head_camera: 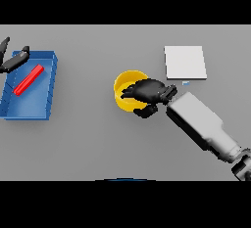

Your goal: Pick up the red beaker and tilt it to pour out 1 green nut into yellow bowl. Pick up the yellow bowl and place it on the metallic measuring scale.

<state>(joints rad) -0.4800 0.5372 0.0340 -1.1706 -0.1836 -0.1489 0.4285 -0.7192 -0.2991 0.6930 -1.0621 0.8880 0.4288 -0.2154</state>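
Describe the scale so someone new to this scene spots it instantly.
On the grey table, look at the far right side, beyond the right hand that is over the yellow bowl. The measuring scale is a flat pale square plate, the only white, square-cornered item there.

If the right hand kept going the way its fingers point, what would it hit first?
The right hand points left and is already over the yellow bowl, so it would likely meet the bowl's far rim first. Beyond lies bare table, then the blue tray. Its height is unclear.
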